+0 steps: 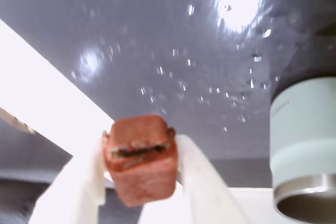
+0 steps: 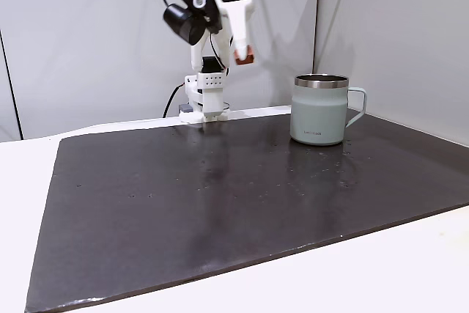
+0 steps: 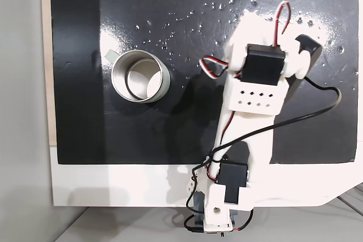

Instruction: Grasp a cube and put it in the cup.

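Gripper (image 1: 140,182) fingers are closed on the cube (image 1: 140,158), a tiny brick-red block pinched between the two white fingers (image 1: 202,179) and carried well above the black mat (image 2: 220,203); in a fixed view from the front the same red speck (image 2: 243,55) hangs at the tip of the raised arm, up and to the left of the cup (image 2: 320,110). From where I stand the block looks light and stiff, with rounded corners and a rough dark gash across the face turned to the wrist camera, so I'd judge it a bit worn but not fragile. The hold is across two opposite side faces, which seems the sensible place, since the thing is small enough that a corner pinch could let it twist out. The cup stands upright on the mat, well apart from the gripper, handle out to the right in the front view; from above its steel rim (image 3: 116,86) rings an open mouth that looks empty. A line of small dark lettering runs low on its pale grey-green wall (image 2: 315,133), also caught sideways in the wrist view (image 1: 283,107), but it is too small and blurred to read.
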### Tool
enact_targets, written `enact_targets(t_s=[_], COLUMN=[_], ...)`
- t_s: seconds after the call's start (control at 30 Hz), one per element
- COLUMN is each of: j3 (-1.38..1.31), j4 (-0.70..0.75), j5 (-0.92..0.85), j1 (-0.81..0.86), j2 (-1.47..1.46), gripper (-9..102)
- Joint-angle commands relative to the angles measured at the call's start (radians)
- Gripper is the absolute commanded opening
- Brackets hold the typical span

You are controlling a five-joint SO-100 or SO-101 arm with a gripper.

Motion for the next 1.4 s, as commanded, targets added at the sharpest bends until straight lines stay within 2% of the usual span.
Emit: enact_targets(t_s=[0.0, 0.3, 0.47, 0.8, 1.3, 1.37], j3=[-0.087, -0.144, -0.091, 0.071, 0.143, 0.152], j4=[-0.018, -0.051, -0.048, 0.003, 0.029, 0.031], j5=[-0.029, -0.156, -0.199, -0.256, -0.322, -0.322], j1=[-0.103, -0.423, -0.537, -0.604, -0.683, -0.692], j2=[0.002, -0.041, -0.055, -0.021, 0.009, 0.015], gripper=[5, 5, 5, 5, 5, 10])
